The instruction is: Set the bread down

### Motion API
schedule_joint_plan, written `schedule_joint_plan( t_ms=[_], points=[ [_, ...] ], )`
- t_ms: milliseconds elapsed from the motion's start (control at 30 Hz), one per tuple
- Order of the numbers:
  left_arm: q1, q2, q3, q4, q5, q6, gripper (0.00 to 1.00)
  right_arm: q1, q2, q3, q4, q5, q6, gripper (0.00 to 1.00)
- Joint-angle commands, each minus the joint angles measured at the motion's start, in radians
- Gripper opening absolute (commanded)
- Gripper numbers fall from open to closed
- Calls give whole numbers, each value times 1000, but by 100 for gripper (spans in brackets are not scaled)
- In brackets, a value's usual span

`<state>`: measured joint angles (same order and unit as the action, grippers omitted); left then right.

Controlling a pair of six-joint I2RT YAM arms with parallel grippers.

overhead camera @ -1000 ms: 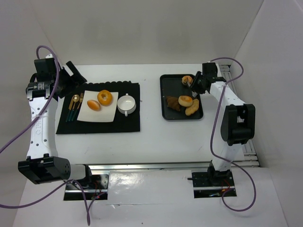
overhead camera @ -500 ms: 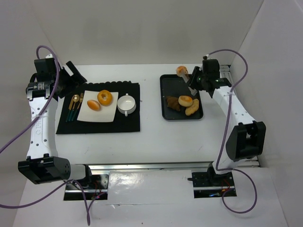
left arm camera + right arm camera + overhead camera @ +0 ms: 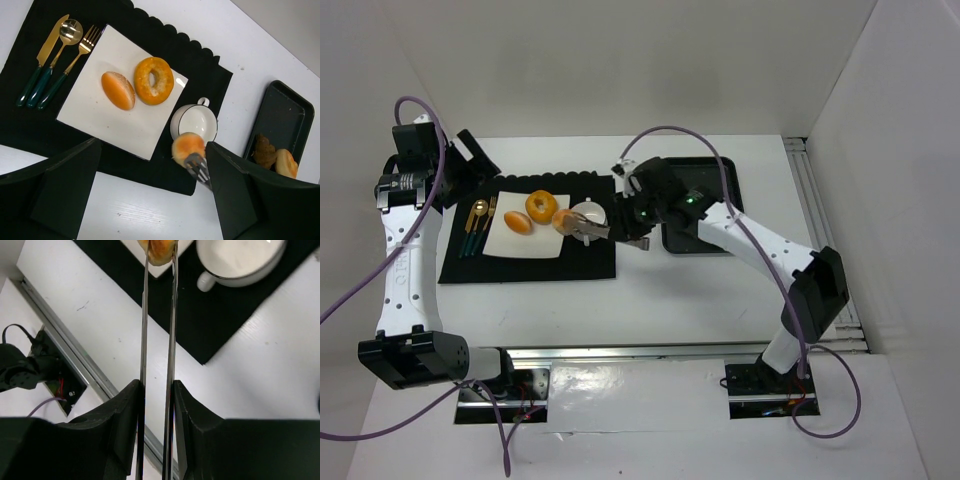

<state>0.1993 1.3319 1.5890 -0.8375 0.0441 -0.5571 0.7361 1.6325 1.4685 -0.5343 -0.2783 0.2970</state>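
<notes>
Clamped on a pair of thin metal tongs (image 3: 197,164), the right gripper's (image 3: 156,385) jaws press the two long, flat blades nearly together. The blades run straight out from the black fingers, and their slotted tips pinch a small round bun (image 3: 187,146), golden-orange with a paler, matte top. The bun sits at the far end of the tongs, well out from the jaws themselves. It hangs at the corner of the square white plate (image 3: 95,115), just beside the white cup (image 3: 194,121); whether it touches the plate cannot be told.

On the plate lie a glossy ring-shaped piece (image 3: 141,85) and, just beside it, a smooth oval bun (image 3: 118,90). The plate and the cup rest on a black placemat (image 3: 165,160) with a scalloped far edge, along with gold cutlery (image 3: 60,55) with dark green handles. To the right, a black rimmed tray (image 3: 280,120) holds a rough dark brown piece (image 3: 263,150) and a golden piece (image 3: 286,162).

The right arm stretches from its base leftward, over the tray, with its wrist above the mat's right edge. The left arm stands up along the table's left side, and the left gripper (image 3: 152,145) is at the far left corner facing the mat, its dark jaws spread wide and holding nothing.
</notes>
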Motion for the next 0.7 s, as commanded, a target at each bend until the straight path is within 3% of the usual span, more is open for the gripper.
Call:
schedule_joint_plan(
  t_ms=[0, 467, 667],
  points=[
    [-1, -28, 37, 8, -18, -13, 99, 34, 38, 99, 34, -18, -24, 29],
    [-1, -28, 46, -3, -27, 5, 100, 101, 318, 285, 74, -45, -24, 29],
    [-1, -28, 46, -3, -27, 5, 100, 111, 352, 329, 30, -36, -33, 50]
  ],
)
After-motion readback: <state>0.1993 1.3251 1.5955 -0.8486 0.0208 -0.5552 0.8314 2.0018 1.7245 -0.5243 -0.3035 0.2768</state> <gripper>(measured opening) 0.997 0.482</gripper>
